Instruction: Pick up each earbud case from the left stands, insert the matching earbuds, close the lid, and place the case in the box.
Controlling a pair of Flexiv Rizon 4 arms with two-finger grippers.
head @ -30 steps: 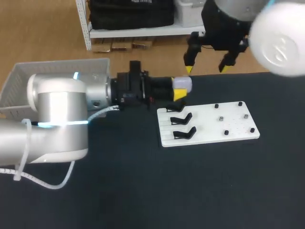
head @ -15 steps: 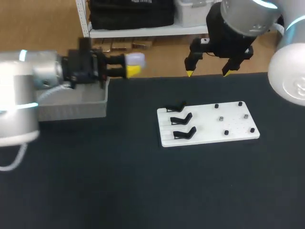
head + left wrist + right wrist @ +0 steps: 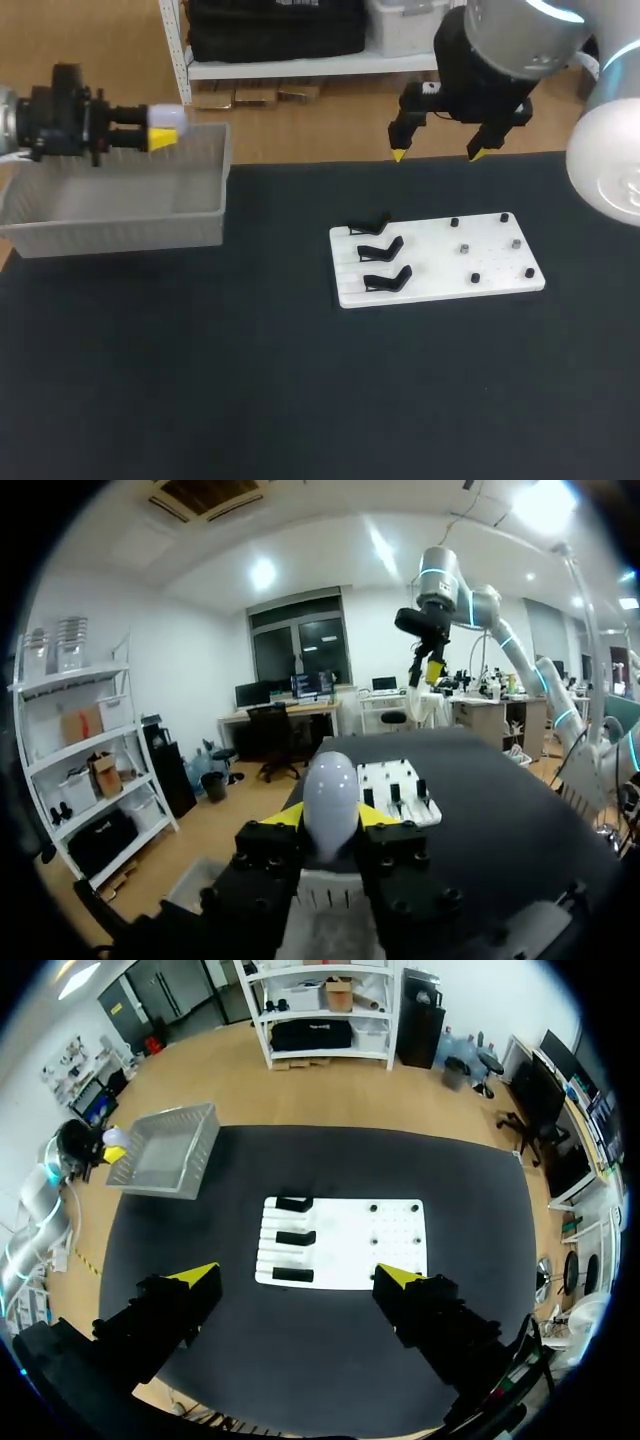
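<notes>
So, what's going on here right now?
The left gripper is shut on a white earbud case, which looks closed, and holds it up at the rim of the box, not yet inside. The right gripper is open and empty, hanging above the table's far edge beyond the white board. The three black stands on the board are empty.

A matte black tabletop [image 3: 250, 400] carries a flat white rectangular plate [image 3: 432, 262] right of its middle — small dark studs [image 3: 463, 249] are dotted across the plate's right half.
</notes>
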